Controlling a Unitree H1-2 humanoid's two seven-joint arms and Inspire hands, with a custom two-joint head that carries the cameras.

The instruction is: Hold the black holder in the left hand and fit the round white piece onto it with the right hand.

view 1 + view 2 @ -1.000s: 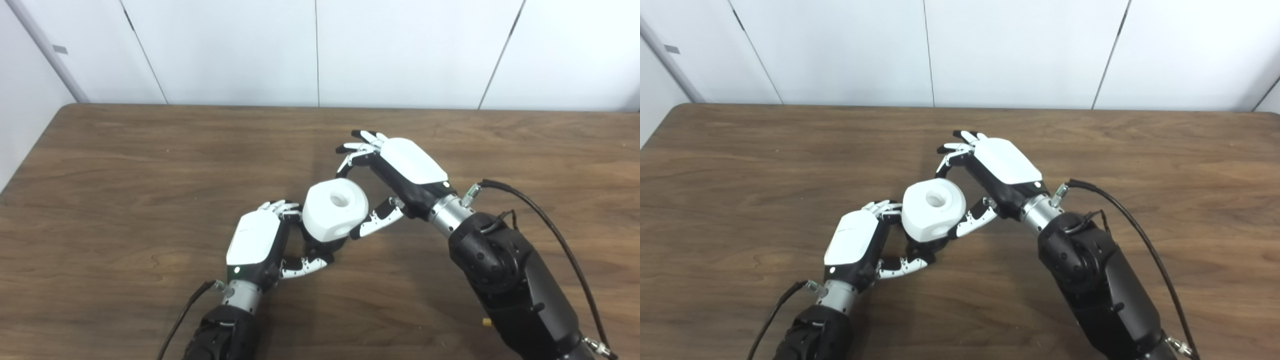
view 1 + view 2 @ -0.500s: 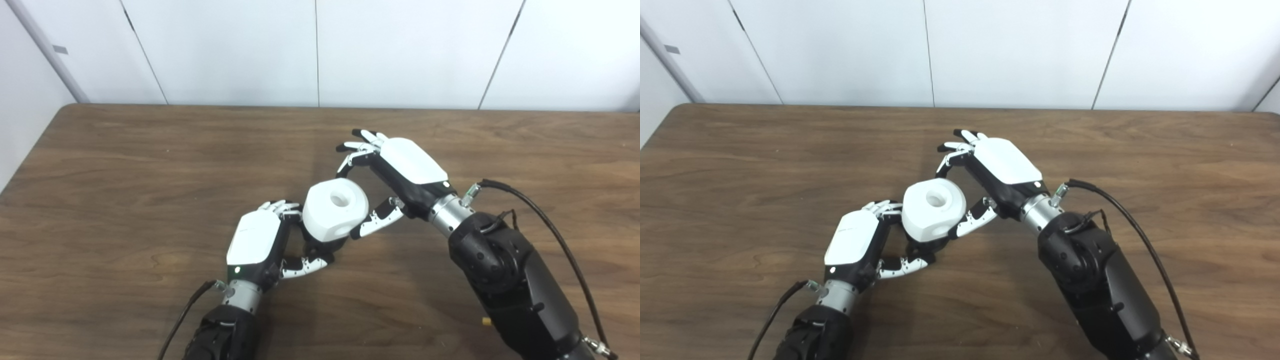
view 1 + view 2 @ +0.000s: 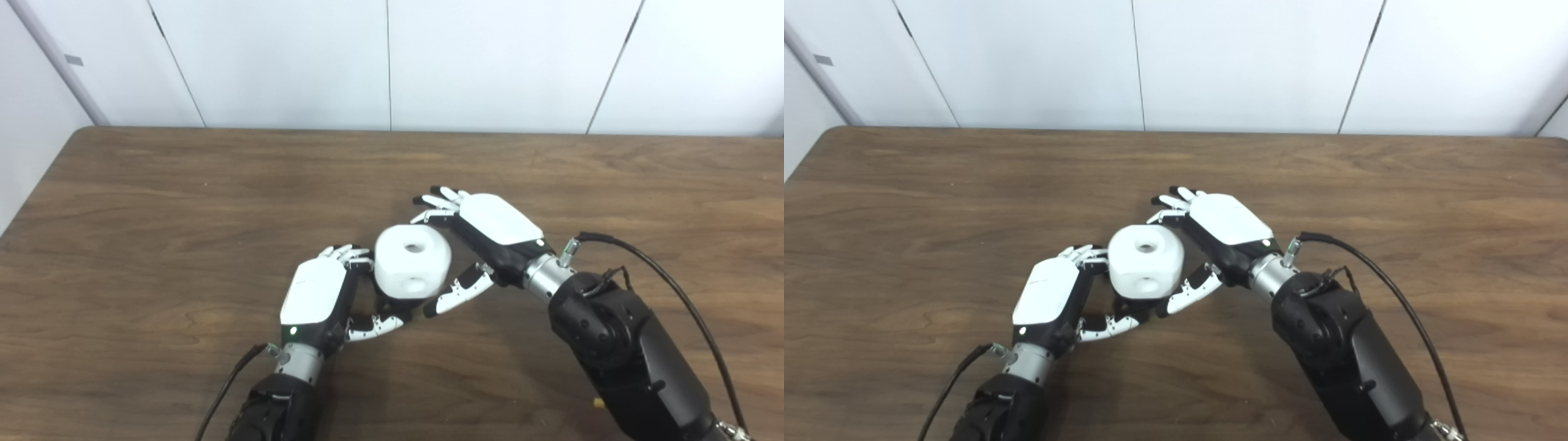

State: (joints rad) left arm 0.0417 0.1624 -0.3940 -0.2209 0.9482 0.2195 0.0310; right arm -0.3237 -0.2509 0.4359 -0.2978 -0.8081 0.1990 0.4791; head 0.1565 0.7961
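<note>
The round white piece (image 3: 411,262), with a hole in its top and one in its side, sits at the table's middle on top of the black holder (image 3: 392,302). Only a dark sliver of the holder shows beneath it. My left hand (image 3: 315,297) is closed around the holder from the left, with its thumb under it. My right hand (image 3: 496,229) grips the white piece from the right, fingers at its far upper edge and thumb at its near lower side. The piece also shows in the right eye view (image 3: 1145,262).
The brown wooden table (image 3: 153,202) stretches wide on both sides of my hands. White wall panels (image 3: 490,61) stand behind its far edge. A black cable (image 3: 661,269) loops off my right forearm.
My right hand has come down and toward me with the white piece. The piece has tipped more upright and sits lower over the holder. My left hand has barely moved.
</note>
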